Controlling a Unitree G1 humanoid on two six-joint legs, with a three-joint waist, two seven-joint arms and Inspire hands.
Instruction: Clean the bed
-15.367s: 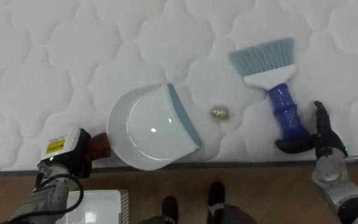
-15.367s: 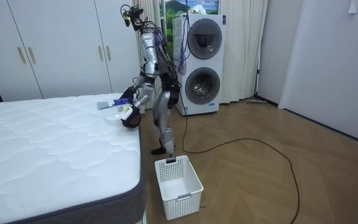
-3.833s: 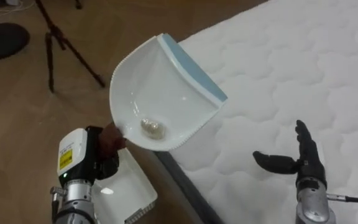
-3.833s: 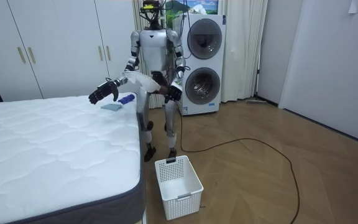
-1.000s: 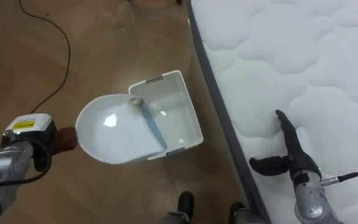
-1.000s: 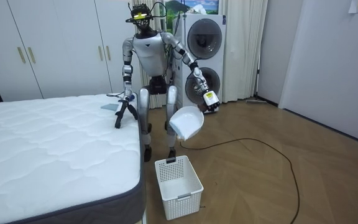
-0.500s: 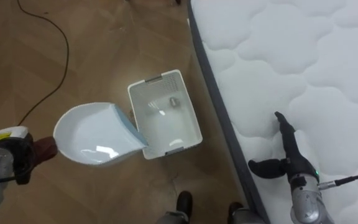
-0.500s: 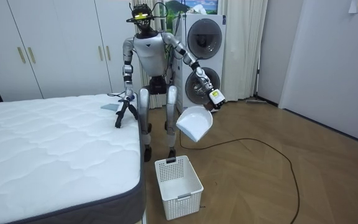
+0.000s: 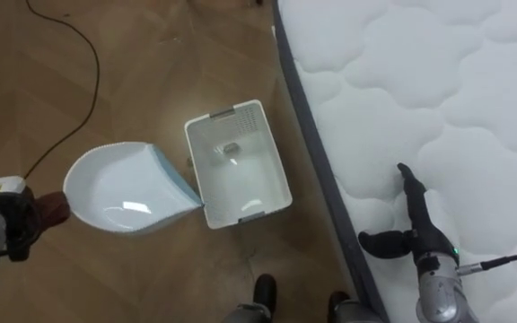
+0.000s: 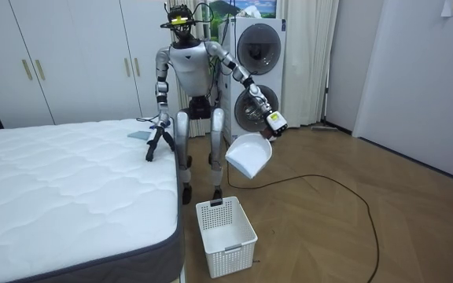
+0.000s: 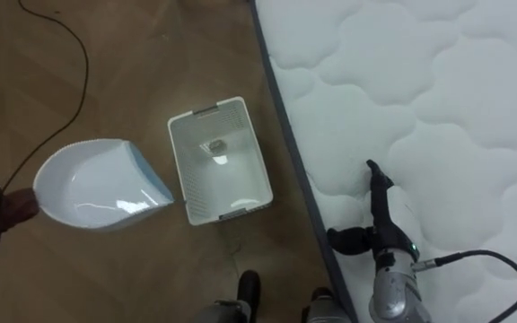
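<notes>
- Left eye view: your left hand [image 9: 12, 226], at the lower left, is clamped round the dark red handle of the white dustpan [image 9: 128, 188]. You hold the pan over the wood floor, with its blue lip just beside the white basket [image 9: 279, 161]. One small crumpled scrap [image 9: 231, 147] lies on the basket's bottom. Your right hand [image 9: 417, 235] holds nothing, its fingers straight and its thumb spread, over the mattress [image 9: 438, 81] near its edge.
- Room view: you stand at the mattress's corner, in front of a stacked washer and dryer [image 10: 262, 47]. The dustpan is held out toward the room view's right, higher than the basket on the floor. A brush [image 10: 138, 134] lies on the mattress just behind your right hand.
- Right eye view: the dustpan's lip points toward the basket. The scrap sits toward the basket's far end.
</notes>
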